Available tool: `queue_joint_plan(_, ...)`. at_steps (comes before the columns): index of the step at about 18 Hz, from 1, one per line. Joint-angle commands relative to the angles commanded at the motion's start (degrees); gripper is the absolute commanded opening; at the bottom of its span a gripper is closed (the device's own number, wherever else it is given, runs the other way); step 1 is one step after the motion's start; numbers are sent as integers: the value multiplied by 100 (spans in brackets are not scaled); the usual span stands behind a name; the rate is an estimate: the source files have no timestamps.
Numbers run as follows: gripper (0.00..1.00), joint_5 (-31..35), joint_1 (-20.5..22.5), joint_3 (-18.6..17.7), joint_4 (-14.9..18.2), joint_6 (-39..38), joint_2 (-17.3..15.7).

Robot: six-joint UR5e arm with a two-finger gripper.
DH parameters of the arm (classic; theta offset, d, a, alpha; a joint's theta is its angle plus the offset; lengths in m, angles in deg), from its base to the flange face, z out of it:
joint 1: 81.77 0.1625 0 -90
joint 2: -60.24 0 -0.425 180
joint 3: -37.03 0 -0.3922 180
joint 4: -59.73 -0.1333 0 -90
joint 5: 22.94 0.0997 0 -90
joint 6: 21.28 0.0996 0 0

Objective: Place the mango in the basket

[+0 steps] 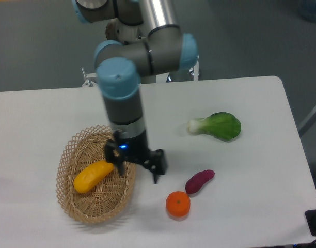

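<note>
1. At the table's near edge sit an orange [178, 204] and a purple sweet potato [199, 181], clear of my work.
2. Left of them, the mango [93, 175] lies inside the basket [75, 212], long axis running lower left to upper right.
3. My claw [137, 168] hangs over the basket's right rim, released and holding nothing; the mango lies just to its left.
4. Farther back on the white table [44, 113] rests a leafy green [217, 126]; grey floor lies beyond.

Yellow-orange mango [93, 176] lies tilted inside the tan wicker basket [75, 206], seemingly released.
</note>
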Motion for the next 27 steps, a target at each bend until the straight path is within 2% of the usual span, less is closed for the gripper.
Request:
queue_joint_plan(3,100,-61,395,44,413,650,-210)
queue_joint_plan(9,100,-114,1020,62,1134,2065,-430)
queue_joint_plan(15,100,-176,1381,53,1592,2875,-580)
queue_joint_plan(27,100,-167,1443,62,1619,2973,-624)
